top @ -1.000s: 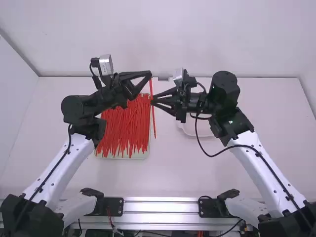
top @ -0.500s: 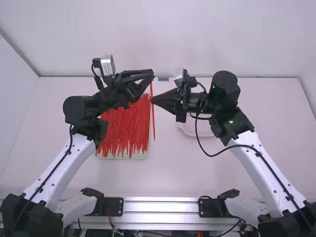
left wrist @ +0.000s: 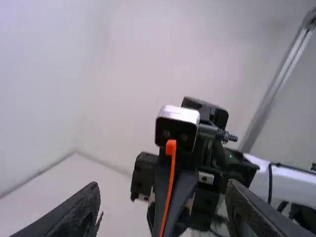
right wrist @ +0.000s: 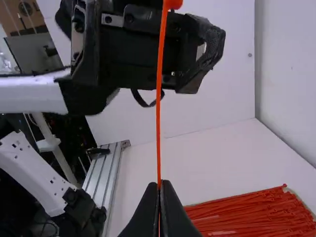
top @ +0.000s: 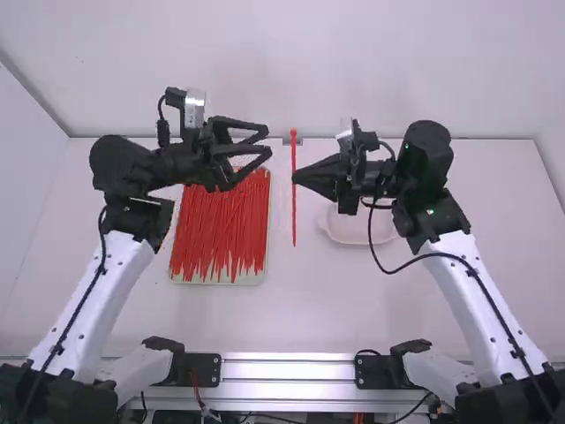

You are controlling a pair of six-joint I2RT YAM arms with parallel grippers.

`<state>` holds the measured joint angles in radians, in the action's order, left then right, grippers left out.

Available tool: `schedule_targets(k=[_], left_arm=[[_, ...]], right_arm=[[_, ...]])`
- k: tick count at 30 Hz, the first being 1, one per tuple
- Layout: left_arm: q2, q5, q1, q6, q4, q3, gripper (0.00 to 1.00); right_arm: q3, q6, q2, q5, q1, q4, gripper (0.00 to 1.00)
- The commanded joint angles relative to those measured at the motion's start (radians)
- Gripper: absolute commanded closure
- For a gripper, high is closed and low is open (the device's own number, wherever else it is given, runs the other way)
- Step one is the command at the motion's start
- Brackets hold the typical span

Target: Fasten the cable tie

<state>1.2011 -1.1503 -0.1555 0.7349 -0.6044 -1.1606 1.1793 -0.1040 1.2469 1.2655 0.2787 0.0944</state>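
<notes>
A single red cable tie [top: 293, 190] hangs upright above the table, straight and unlooped, with its head at the top. My right gripper [top: 297, 175] is shut on the tie's middle. In the right wrist view the pinched strap [right wrist: 159, 108] rises from the closed fingertips [right wrist: 153, 197]. My left gripper [top: 265, 141] is open and stands a short way left of the tie's head, not touching it. In the left wrist view its spread fingers [left wrist: 81, 215] frame the right gripper and the tie [left wrist: 170, 173].
A flat tray [top: 219, 279] piled with several red cable ties [top: 221, 225] lies under the left arm. A white bowl [top: 353, 231] sits under the right arm. The table beyond and beside these is bare.
The right gripper has carried the tie to the right and turned it more upright. The left gripper has opened, and the tie's head now stands apart from its fingers.
</notes>
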Motion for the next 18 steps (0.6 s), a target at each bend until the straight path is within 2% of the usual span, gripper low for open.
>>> schedule_targets(k=[1, 7, 13, 18], left_arm=[[0.024, -0.154, -0.010, -0.243, 0.092, -0.099, 0.35], [0.097, -0.230, -0.029, -0.458, 0.366, -0.245, 0.42], [0.132, -0.246, -0.060, -0.501, 0.374, -0.258, 0.54], [0.146, -0.245, -0.089, -0.488, 0.296, -0.254, 0.68]], right_arm=[[0.032, -0.004, -0.018, 0.042, 0.011, 0.004, 1.00], [0.032, 0.026, -0.018, 0.037, 0.031, 0.004, 1.00], [0.032, 0.026, -0.018, 0.036, 0.023, 0.008, 1.00], [0.032, 0.027, -0.018, 0.035, 0.023, 0.008, 1.00]])
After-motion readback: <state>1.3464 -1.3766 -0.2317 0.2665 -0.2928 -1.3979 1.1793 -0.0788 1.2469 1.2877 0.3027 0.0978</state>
